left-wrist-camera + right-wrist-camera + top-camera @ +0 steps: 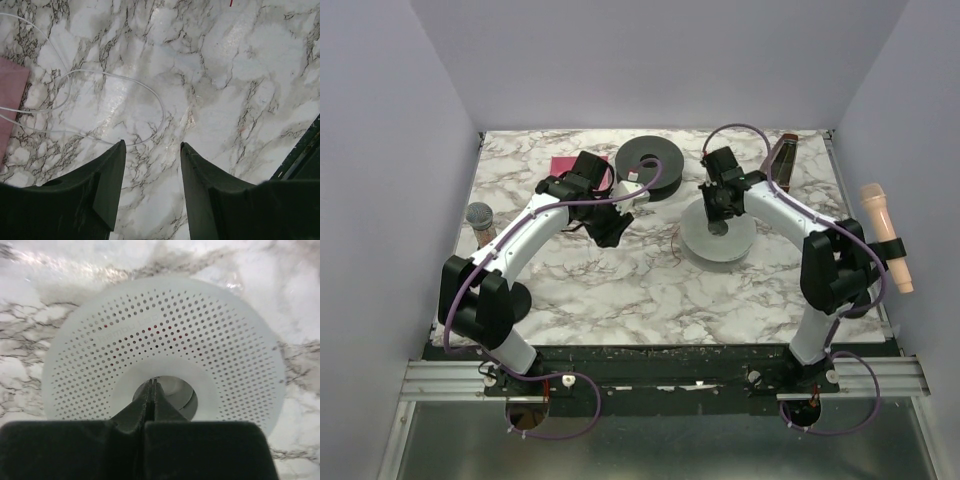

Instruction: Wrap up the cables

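**Red wire beside the white spool, right fingers at the hub**

The dark-red wire [676,246] lies as a thin strand on the marble table [620,290], just left of the white spool [740,245]. From the right wrist, red flecks also show through the spool's perforated face, though whether they lie under it or are wound inside I can't tell. The right gripper [152,383] hangs over the spool with its fingers pressed together, tips at the hub hole, nothing visibly pinched between them. The left gripper [152,145] hovers over bare marble to the wire's left, jaws spread and empty. Below it a white cord [161,107] lies in loose loops, running toward a pink sheet [10,100]. A dark grey spool [651,163] lies flat at the back of the table
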You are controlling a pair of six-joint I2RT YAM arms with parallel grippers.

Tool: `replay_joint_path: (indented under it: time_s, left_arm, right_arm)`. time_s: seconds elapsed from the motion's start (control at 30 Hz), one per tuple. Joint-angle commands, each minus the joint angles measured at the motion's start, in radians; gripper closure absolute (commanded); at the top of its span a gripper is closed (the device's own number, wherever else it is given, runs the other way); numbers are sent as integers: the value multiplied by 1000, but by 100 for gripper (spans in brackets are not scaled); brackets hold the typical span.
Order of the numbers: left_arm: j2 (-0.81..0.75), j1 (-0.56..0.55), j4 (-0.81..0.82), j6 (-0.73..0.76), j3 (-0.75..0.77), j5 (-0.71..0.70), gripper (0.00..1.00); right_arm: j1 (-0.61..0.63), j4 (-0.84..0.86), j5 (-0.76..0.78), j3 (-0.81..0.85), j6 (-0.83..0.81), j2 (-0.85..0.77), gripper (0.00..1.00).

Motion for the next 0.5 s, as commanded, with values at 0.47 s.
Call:
replay_joint_path:
  time_s: [0.47]
  left_arm:
    - [-223,269,511,-317,-184,-176,42]
  right_arm:
    - [1,508,-136,-383,-141,-578,62]
